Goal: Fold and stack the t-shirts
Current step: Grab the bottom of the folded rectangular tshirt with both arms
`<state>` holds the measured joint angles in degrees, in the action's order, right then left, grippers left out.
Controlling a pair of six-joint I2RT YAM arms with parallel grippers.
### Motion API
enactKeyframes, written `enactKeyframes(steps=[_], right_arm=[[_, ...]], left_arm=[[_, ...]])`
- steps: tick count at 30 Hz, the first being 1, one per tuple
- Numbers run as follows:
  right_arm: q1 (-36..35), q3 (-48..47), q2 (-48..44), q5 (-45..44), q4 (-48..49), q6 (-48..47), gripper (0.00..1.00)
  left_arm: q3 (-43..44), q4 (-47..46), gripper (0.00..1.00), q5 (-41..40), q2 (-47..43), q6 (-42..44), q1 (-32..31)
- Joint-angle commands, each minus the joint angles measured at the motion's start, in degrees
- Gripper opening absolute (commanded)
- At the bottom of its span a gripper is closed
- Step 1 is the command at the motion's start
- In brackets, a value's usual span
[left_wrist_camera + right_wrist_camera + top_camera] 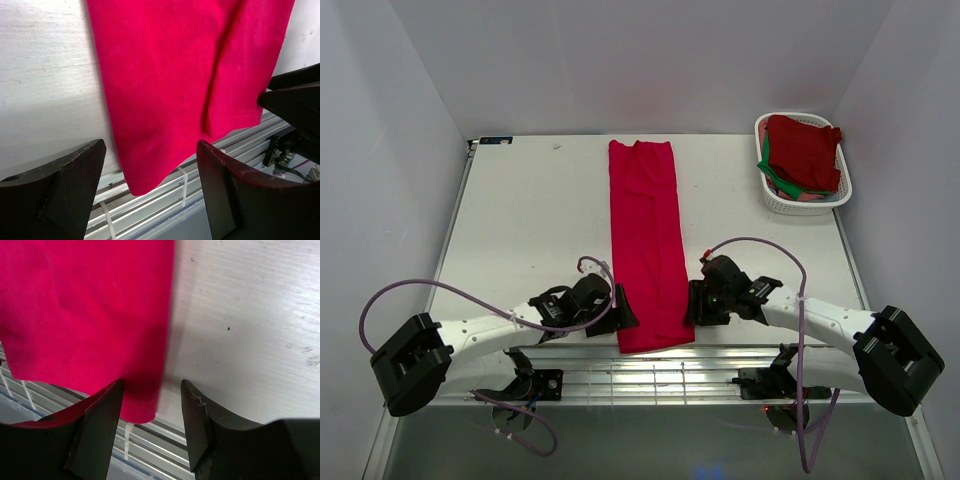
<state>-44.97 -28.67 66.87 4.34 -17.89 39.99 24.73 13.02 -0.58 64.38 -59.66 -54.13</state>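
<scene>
A crimson t-shirt (645,240) lies folded into a long narrow strip down the middle of the table, its near end hanging slightly over the front edge. My left gripper (620,312) stands open at the strip's near left corner. In the left wrist view, the cloth (185,75) sits ahead of the wide-apart fingers of that gripper (151,150), untouched. My right gripper (695,303) is open at the near right corner. In the right wrist view, the shirt's (85,305) edge reaches in between the right gripper's (151,385) fingers without being pinched.
A white slotted basket (790,203) at the back right holds a dark red t-shirt (805,150) over a green one (775,175). The white table (520,220) ends in a metal rail (650,375) at the front, between the arm bases.
</scene>
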Motion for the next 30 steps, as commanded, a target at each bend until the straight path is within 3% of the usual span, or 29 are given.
enactKeyframes(steps=[1,10,23,26,27,29,30], right_arm=[[-1.4,-0.6,0.9,-0.5,-0.3,1.7,0.56],[-5.6,-0.4,1.8,-1.8,-1.9,4.6,0.55],[-7.6,-0.2,2.6,-3.2,-2.1,6.4,0.53],[-7.8,-0.4,4.0,-3.4,-2.1,6.0,0.48],[-7.9,-0.6,4.3,-3.5,-1.9,5.8,0.45],[-7.9,-0.7,5.2,-3.6,-1.5,5.0,0.23],[-8.1,-0.9,5.6,-3.6,-1.7,4.8,0.15]], left_arm=[[-0.9,2.3,0.84,0.5,1.8,-1.7,-0.5],[0.0,7.4,0.82,3.1,6.5,-5.0,-3.3],[0.4,14.2,0.79,1.5,5.9,-8.5,-5.0],[0.3,14.0,0.63,-0.6,7.9,-8.6,-5.0],[0.4,13.9,0.51,-0.9,8.7,-8.2,-5.0],[0.8,13.1,0.38,-2.1,10.8,-7.3,-5.0],[1.1,12.8,0.24,-2.2,11.6,-6.3,-5.0]])
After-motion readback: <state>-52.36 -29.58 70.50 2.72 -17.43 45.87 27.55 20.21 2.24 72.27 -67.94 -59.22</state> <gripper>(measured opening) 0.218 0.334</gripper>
